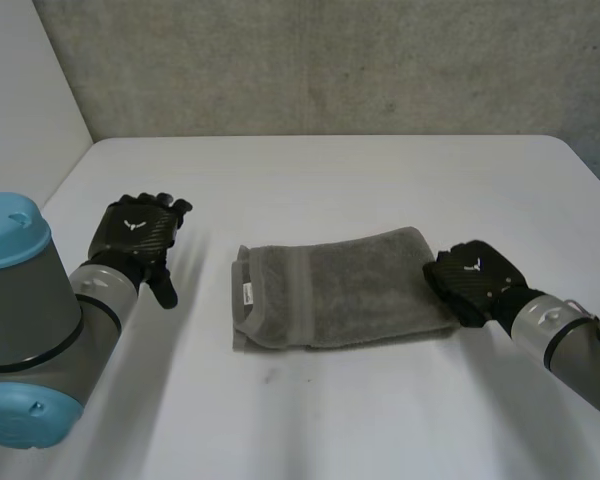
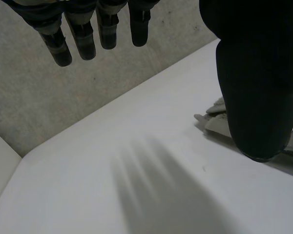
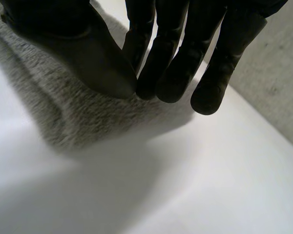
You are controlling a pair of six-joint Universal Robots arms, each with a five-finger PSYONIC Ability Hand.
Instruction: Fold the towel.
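Folded towel; right robot hand at its right edge; left robot hand apart.

From behind, the head view looks down across the white table to its far edge — both wrist views sit close above it, sharing the folded grey terry towel.

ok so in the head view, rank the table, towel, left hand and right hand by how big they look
1. table, largest by far
2. towel
3. left hand and right hand: both smaller than the towel and they look about alike, so I won't rank them against each other
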